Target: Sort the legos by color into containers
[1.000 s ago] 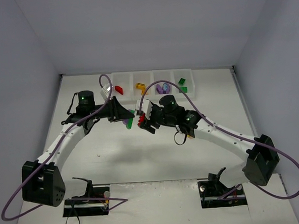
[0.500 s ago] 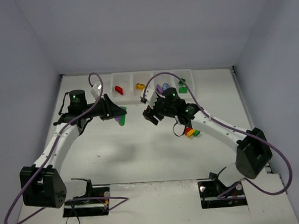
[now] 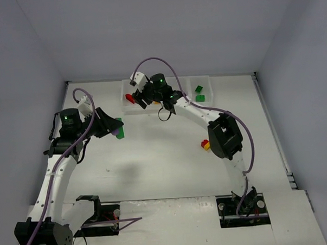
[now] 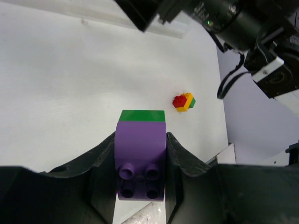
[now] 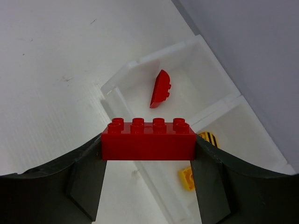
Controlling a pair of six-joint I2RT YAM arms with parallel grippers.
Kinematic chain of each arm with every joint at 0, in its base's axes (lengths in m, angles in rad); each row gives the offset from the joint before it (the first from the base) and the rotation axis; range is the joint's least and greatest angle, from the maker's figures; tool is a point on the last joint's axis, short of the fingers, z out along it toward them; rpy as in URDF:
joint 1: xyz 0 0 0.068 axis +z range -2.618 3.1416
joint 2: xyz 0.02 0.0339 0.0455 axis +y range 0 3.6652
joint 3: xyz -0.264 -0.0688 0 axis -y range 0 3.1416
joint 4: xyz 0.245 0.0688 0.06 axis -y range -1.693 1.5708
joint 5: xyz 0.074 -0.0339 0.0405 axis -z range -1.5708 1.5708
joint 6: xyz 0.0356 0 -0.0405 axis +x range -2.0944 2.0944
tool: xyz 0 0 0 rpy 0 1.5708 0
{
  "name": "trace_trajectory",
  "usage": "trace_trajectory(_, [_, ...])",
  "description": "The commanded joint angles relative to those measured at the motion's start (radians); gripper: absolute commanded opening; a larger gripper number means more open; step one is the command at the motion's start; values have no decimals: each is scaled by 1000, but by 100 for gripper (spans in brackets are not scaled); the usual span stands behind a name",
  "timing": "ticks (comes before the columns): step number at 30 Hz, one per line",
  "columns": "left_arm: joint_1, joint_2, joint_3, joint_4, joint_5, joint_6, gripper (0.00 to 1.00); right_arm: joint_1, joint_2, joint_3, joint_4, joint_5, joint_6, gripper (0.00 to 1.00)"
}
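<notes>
My left gripper (image 3: 114, 128) is shut on a purple brick joined to a green one (image 4: 140, 154), held above the table's left middle. My right gripper (image 3: 134, 97) is shut on a red two-by-four brick (image 5: 148, 140) and holds it over the leftmost bin of the white containers (image 5: 122, 74). That bin holds a curved red piece (image 5: 160, 88). The bin beside it holds yellow pieces (image 5: 187, 178). Green bricks (image 3: 199, 89) lie in the rightmost bin. A red-yellow-green clump (image 3: 206, 145) lies on the table, also in the left wrist view (image 4: 183, 101).
The bin row (image 3: 208, 80) stands against the back wall. The right arm (image 3: 195, 113) stretches across the bins' front, its elbow (image 3: 225, 136) above the loose clump. Grey walls close in both sides.
My right arm swung from the table's middle back and left to over the leftmost bin, carrying the red brick. My left arm drew back to the left with the purple-green piece.
</notes>
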Motion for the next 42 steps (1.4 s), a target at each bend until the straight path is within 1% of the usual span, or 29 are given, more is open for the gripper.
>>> trace_trajectory(1, [3, -21, -7, -13, -57, -29, 0, -7, 96, 163, 80, 6, -28, 9])
trace_trajectory(3, [3, -31, -14, -24, -67, -32, 0, -7, 144, 253, 82, 9, -28, 10])
trace_trajectory(8, [3, -50, -22, -46, -74, -39, 0, -7, 270, 361, 141, 49, -3, 17])
trace_trajectory(9, [3, -54, -24, -46, -74, -39, 0, -7, 284, 373, 154, 59, 3, 23])
trace_trajectory(11, [3, -61, -25, -47, -79, -39, 0, -7, 317, 405, 189, 91, 24, 28])
trace_trajectory(12, [3, -64, -27, -49, -79, -36, 0, -7, 327, 413, 198, 95, 23, 33])
trace_trajectory(13, [2, -62, -27, -52, -79, -36, 0, -7, 337, 422, 220, 98, 25, 41])
trace_trajectory(14, [3, -64, -27, -50, -79, -36, 0, -7, 341, 425, 229, 117, 28, 59])
trace_trajectory(16, [3, -64, -30, -44, -76, -38, 0, -6, 342, 428, 240, 131, 28, 72])
trace_trajectory(17, [3, -61, -31, -41, -79, -41, 0, -6, 339, 428, 240, 143, 25, 80])
trace_trajectory(20, [3, -61, -39, -23, -81, -50, 0, -6, 304, 409, 234, 166, 21, 87])
trace_trajectory(22, [3, -58, -48, 5, -76, -56, 0, -7, 256, 361, 237, 155, 21, 90])
trace_trajectory(24, [3, -51, -53, 35, -74, -67, 0, -6, 221, 312, 237, 148, 34, 90])
trace_trajectory(25, [3, -48, -56, 45, -71, -72, 0, -6, 175, 292, 232, 142, 44, 90])
trace_trajectory(27, [2, -39, -56, 77, -68, -82, 0, -6, 118, 214, 218, 114, 78, 88])
trace_trajectory(29, [3, -31, -56, 101, -68, -90, 0, -6, 14, 137, 206, 89, 100, 86])
trace_trajectory(30, [3, -28, -56, 126, -68, -93, 0, -4, -21, 49, 208, 80, 119, 85])
trace_trajectory(31, [3, -24, -56, 138, -68, -96, 0, -2, -97, 5, 208, 62, 129, 83])
trace_trajectory(32, [3, -16, -53, 149, -65, -105, 0, -4, -138, -36, 208, 53, 141, 82])
trace_trajectory(33, [3, -12, -51, 172, -62, -108, 0, -2, -209, -117, 206, 45, 168, 82])
trace_trajectory(37, [3, 11, -48, 235, -54, -131, 0, -1, -368, -283, 198, -30, 256, 79])
trace_trajectory(42, [3, 47, -36, 319, -27, -170, 0, 42, -509, -411, 174, -95, 337, 79])
